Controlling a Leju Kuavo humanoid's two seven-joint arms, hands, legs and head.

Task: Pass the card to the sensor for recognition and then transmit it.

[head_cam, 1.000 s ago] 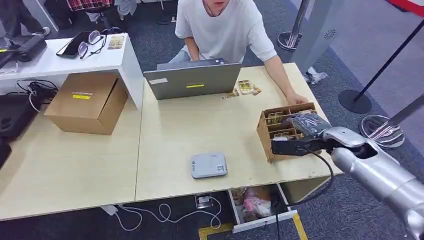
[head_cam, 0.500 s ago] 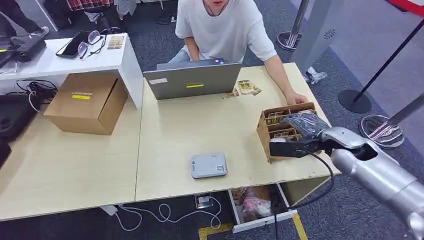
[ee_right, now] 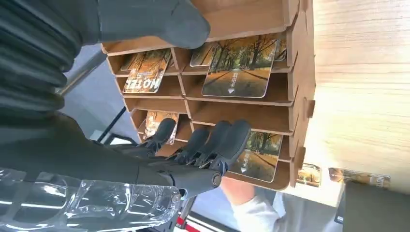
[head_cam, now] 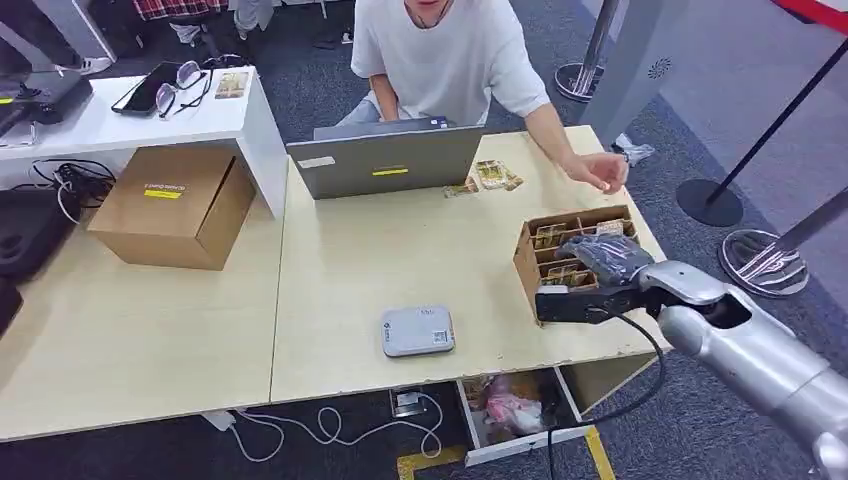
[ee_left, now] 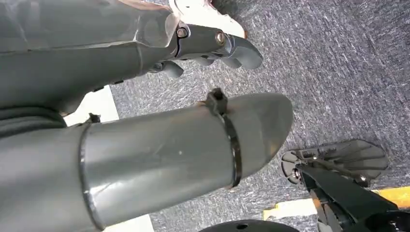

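Pale wooden tabletop [head_cam: 150, 330] stretches across the scene, and at far left sits a plain brown cardboard box [head_cam: 175, 205]. Moving right, a grey open laptop [head_cam: 385, 160] faces a person in a white T-shirt [head_cam: 445, 60], with the flat grey card sensor [head_cam: 417, 331] lying nearer the front edge. Further right stands the slotted brown cardboard card rack [head_cam: 545, 245], photo-printed cards [ee_right: 235, 72] resting in its compartments. Right hand [head_cam: 590, 285] reaches into that rack, fingers [ee_right: 227, 140] apart over the slots, gripping nothing. Left hand [ee_left: 212, 46] hangs above carpet, fingers extended, nothing in them.
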